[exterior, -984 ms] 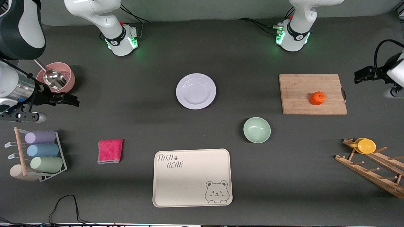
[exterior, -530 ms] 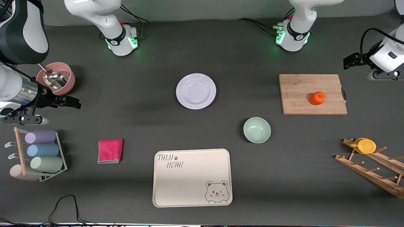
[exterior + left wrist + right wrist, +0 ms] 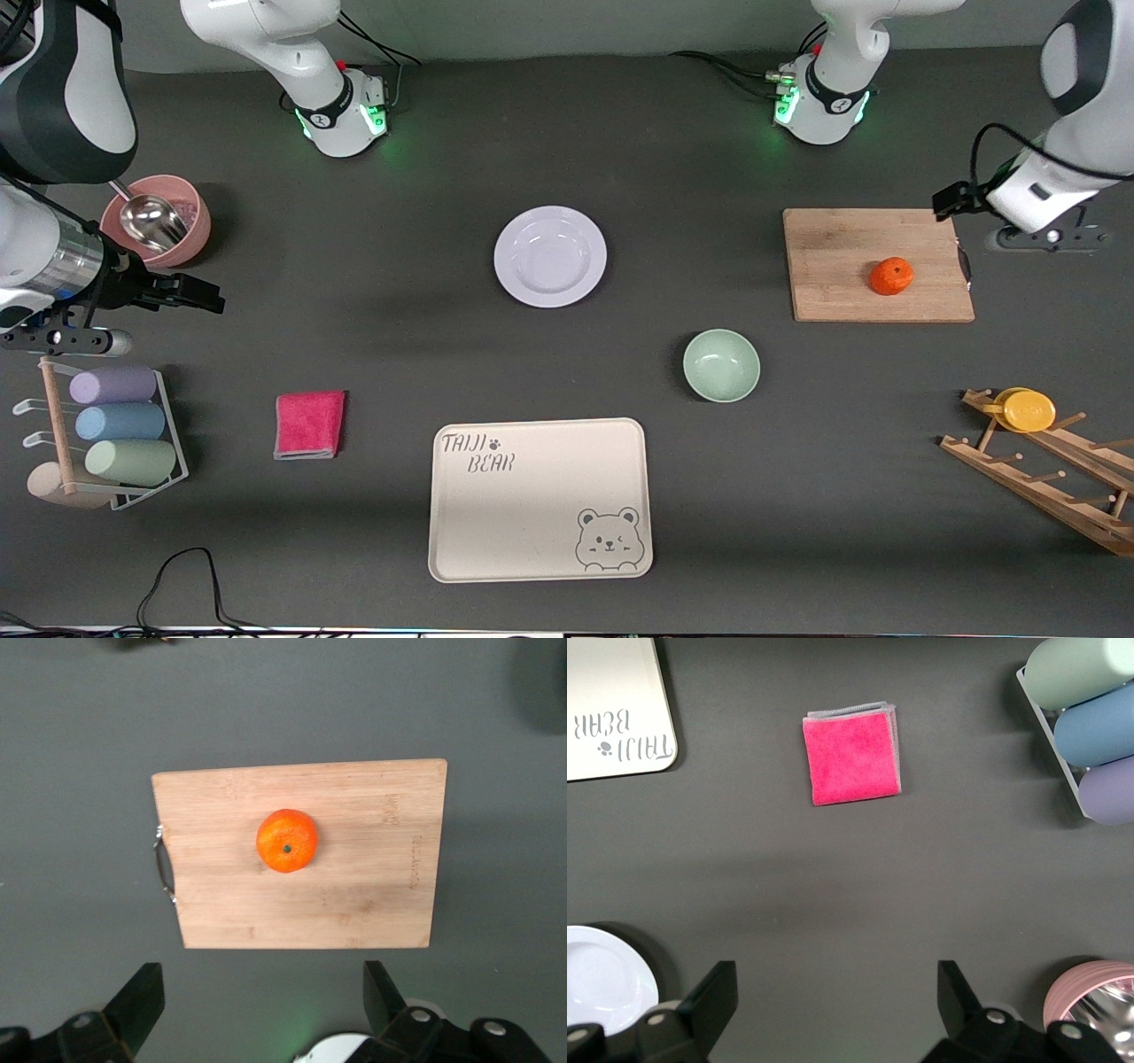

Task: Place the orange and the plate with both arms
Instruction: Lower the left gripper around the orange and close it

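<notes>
Orange fruit untouched at right of frame, plate bare at centre.
Your orange could roll off the cutting board; left gripper and right gripper, both spread, hover clear of the plate.

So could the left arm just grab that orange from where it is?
Probably yes. The orange sits alone on the cutting board, nothing over or beside it, and the left gripper hangs above the board's edge, jaws open.

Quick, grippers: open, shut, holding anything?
Left gripper: open, empty, over the table beside the cutting board.
Right gripper: open, empty, over bare table.
</notes>
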You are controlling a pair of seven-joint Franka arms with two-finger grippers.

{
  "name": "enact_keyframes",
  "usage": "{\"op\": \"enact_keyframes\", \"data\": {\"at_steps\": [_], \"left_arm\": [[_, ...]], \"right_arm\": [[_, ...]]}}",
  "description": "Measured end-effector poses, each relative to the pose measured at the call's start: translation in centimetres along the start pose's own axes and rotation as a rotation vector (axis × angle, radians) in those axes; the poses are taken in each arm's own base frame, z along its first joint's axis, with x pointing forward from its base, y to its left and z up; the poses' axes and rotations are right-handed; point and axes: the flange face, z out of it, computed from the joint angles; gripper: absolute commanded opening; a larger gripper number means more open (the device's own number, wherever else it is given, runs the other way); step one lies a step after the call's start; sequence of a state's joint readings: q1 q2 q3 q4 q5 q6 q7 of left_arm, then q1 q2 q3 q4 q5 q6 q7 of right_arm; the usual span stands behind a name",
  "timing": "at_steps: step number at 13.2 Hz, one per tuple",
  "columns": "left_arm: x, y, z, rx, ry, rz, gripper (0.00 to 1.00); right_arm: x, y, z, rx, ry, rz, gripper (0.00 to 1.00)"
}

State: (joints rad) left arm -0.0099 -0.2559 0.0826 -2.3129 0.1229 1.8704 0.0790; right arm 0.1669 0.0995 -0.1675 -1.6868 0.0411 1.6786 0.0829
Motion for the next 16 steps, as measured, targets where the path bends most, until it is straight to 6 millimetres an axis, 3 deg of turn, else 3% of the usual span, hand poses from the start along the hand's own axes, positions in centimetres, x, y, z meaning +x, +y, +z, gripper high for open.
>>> {"op": "enact_keyframes", "data": {"at_steps": [3,9,12,16], "left_arm": [[-0.7,0.2,6.3,-0.01,0.027,-0.006,1.0],[-2.0,-1.4,15.1,-0.03,0.098,-0.064,1.0],[-1.7,-1.3,17.6,-0.033,0.108,-0.074,1.0],[-1.0,-0.7,19.2,-0.035,0.11,-0.124,1.0]], "right_arm": [[0.0,0.0,0.0,0.0,0.004,0.0,1.0],[0.2,0.4,0.0,0.001,0.01,0.008,1.0],[0.1,0.4,0.2,0.0,0.006,0.008,1.0],[0.3,0.4,0.6,0.001,0.012,0.008,1.0]]}}
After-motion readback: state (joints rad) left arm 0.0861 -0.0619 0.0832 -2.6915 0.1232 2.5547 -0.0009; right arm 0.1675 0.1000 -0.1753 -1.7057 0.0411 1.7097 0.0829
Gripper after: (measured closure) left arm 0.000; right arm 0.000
